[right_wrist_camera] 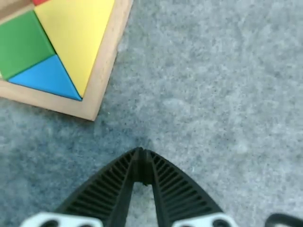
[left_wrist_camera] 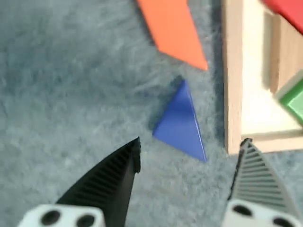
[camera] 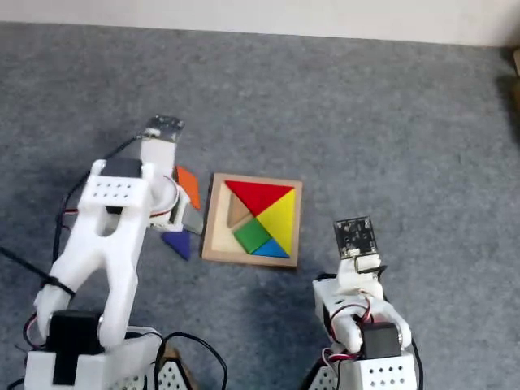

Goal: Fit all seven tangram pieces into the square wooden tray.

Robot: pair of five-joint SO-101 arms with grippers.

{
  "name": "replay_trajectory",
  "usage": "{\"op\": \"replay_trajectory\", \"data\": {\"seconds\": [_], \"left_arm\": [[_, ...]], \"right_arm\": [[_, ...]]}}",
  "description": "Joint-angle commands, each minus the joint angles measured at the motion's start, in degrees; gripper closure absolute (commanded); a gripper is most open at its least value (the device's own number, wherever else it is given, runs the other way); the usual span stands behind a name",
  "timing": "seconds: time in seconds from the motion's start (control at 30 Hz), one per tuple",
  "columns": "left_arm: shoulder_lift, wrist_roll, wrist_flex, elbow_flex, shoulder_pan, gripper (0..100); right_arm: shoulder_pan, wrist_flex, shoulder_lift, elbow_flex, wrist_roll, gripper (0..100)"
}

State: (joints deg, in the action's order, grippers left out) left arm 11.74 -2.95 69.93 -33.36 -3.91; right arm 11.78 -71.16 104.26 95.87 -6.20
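Left claw [left_wrist_camera: 191, 142]: spread wide, gripping nothing; its tips flank the dark blue triangle [left_wrist_camera: 182, 123].
Dark blue triangle: flat on the surface [camera: 366, 106], just beside the tray [left_wrist_camera: 232, 71], not yet lifted.
Orange piece [left_wrist_camera: 173, 28]: also outside, near the same rim.
Right claw [right_wrist_camera: 142, 153]: fingers pressed together, empty, above bare surface off the tray's corner.
Seated: red [camera: 258, 195], yellow [camera: 280, 218], green [camera: 252, 236], light blue [camera: 272, 249] and tan [camera: 237, 213] pieces.
Remaining: seemingly two of seven — the tray's bare floor faces them.
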Motion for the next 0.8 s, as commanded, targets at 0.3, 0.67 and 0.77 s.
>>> {"op": "replay_trajectory", "data": {"seconds": [0.3,0.67,0.77], "left_arm": [[3.21,6.42,-11.6,-14.11,-1.1,68],[-3.12,12.04,-18.9,-13.93,-0.22,68],[-6.81,13.54,-17.14,-10.42,-0.13,68]], "right_arm": [[-0.66,-0.4,0.84,6.55,0.18,99.3],[-0.66,-0.4,0.84,6.55,0.18,99.3],[-0.66,-0.4,0.84,6.55,0.18,99.3]]}}
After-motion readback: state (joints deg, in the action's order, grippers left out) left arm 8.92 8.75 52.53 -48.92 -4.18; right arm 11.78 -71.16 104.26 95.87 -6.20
